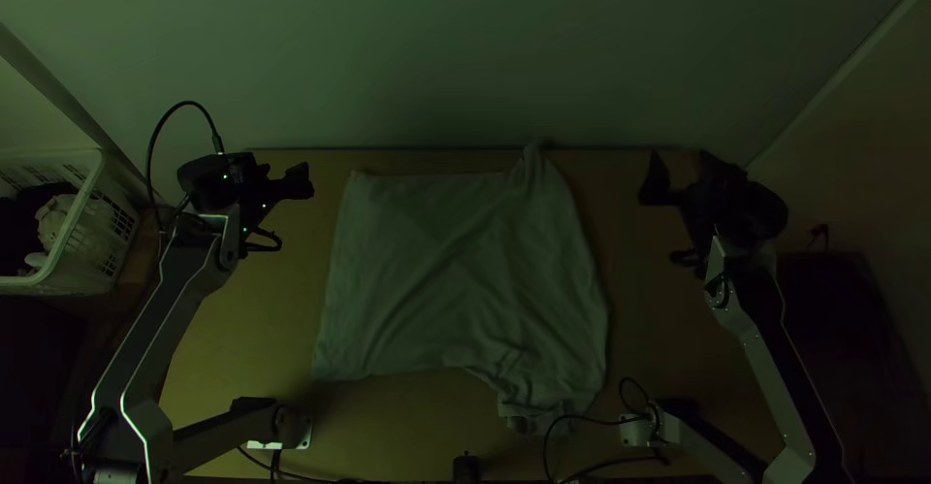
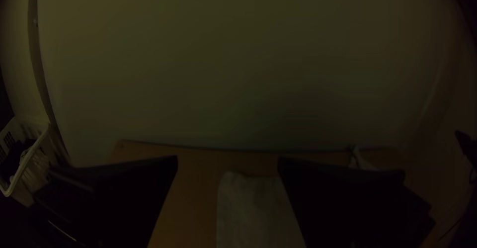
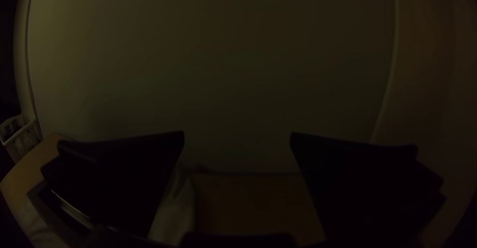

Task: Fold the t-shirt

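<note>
**Pale, thin-looking cloth t-shirt [image 1: 436, 261] lies spread, folding apparently all to do**

The shirt covers the middle of the light wooden table [image 1: 247, 334], as seen from above. No neat fold shows, so the job looks to be at its start: smoothing perhaps, then every fold. Its left part is a broad, nearly square panel with soft diagonal ripples; the right side bulges outward, narrowing to a twisted peak at upper centre and crumpling into thick wrinkles at lower centre-right.

The black, wide-fingered left gripper [image 2: 227, 158], at upper left, is spread wide and empty; so is the matching right gripper [image 3: 238, 133], at upper right. Both stand apart from the cloth.
</note>
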Robot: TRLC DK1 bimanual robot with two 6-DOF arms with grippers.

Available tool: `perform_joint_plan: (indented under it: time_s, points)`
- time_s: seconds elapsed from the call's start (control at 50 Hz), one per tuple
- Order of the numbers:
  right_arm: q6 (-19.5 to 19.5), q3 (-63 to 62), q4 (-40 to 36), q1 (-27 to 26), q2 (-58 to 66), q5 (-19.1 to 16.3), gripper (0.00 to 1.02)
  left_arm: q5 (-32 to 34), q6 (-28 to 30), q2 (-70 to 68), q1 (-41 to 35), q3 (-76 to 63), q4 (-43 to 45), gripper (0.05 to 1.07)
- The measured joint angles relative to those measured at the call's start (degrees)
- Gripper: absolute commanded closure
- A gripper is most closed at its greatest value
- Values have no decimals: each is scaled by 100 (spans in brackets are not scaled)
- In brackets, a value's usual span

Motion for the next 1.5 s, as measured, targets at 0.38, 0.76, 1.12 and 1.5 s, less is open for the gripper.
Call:
perform_joint_plan:
  time_s: [0.38, 0.76, 1.12, 1.5]
  points:
    - [667, 1609, -1180, 162, 1882, 33, 5, 22, -101, 2218, 2, 2201, -1425, 11]
    - [1447, 2660, -1958, 341, 3488, -435, 5, 22, -81, 3770, -50, 3342, -1665, 22]
    - [1799, 3268, -2531, 341, 4242, -597, 5, 22, -81, 5021, -188, 4461, -2122, 23]
    - [1862, 3423, -2704, 339, 4343, -597, 5, 17, -79, 5930, -280, 5200, -2514, 23]
